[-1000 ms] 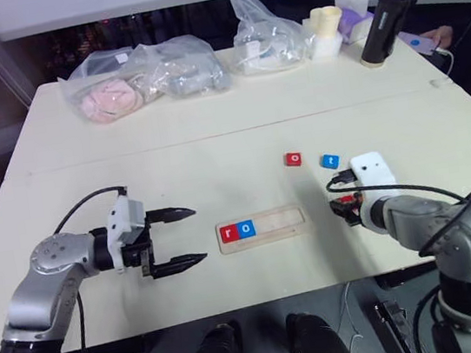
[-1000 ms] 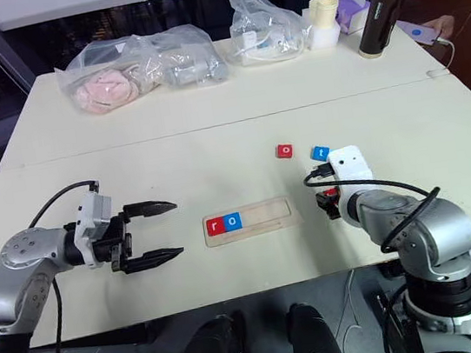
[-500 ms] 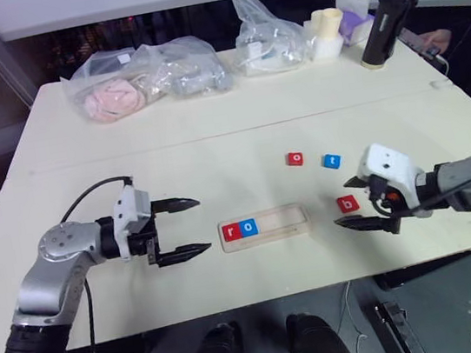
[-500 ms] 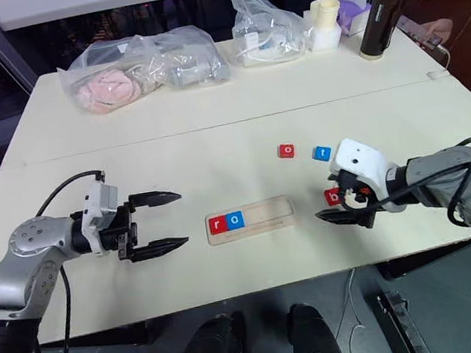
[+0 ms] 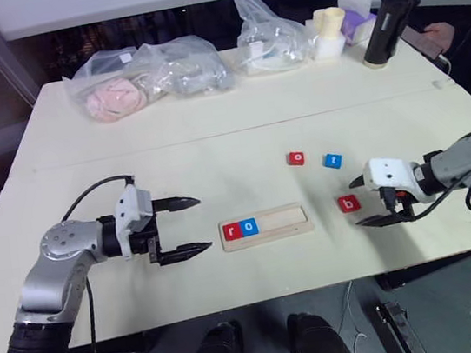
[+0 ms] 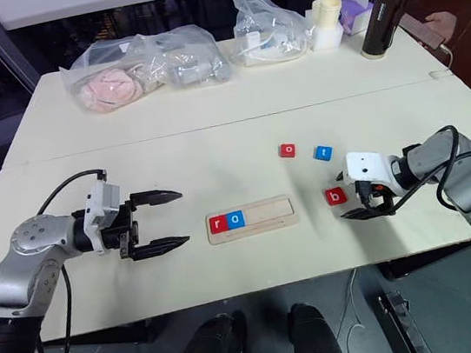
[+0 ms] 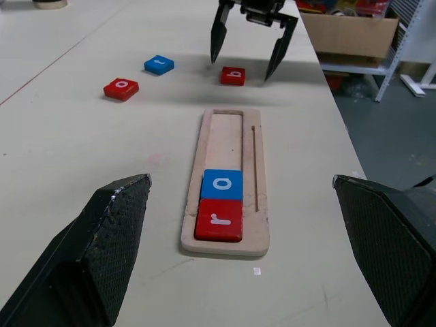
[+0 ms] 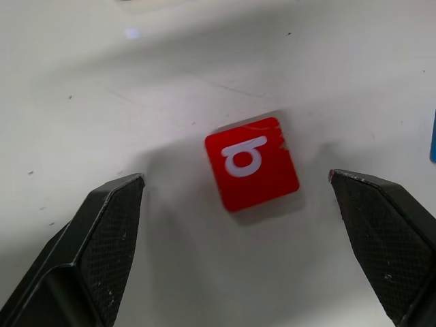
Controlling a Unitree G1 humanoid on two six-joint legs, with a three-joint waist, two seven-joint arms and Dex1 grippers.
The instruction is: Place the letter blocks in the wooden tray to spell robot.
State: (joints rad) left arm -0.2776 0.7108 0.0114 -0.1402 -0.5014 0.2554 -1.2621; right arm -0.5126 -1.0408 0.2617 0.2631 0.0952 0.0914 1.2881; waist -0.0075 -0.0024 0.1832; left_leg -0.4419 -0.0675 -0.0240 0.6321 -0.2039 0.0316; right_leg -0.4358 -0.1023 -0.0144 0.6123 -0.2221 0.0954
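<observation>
My right gripper (image 5: 368, 202) hangs with its fingers spread wide and empty over the table (image 5: 213, 144); the red b block (image 5: 348, 204) lies flat just ahead of the fingertips, untouched; beyond it sit the red o block (image 5: 296, 158) and the blue t block (image 5: 332, 161); my left gripper (image 5: 192, 227), also wide apart and empty, points at the wooden tray (image 5: 285, 219), where the red r (image 5: 231, 231) and blue o (image 5: 248, 226) sit side by side at the near end.

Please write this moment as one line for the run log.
wooden tray: r, o placed | red b block: on table | right gripper: open beside b | left gripper: open, empty
</observation>
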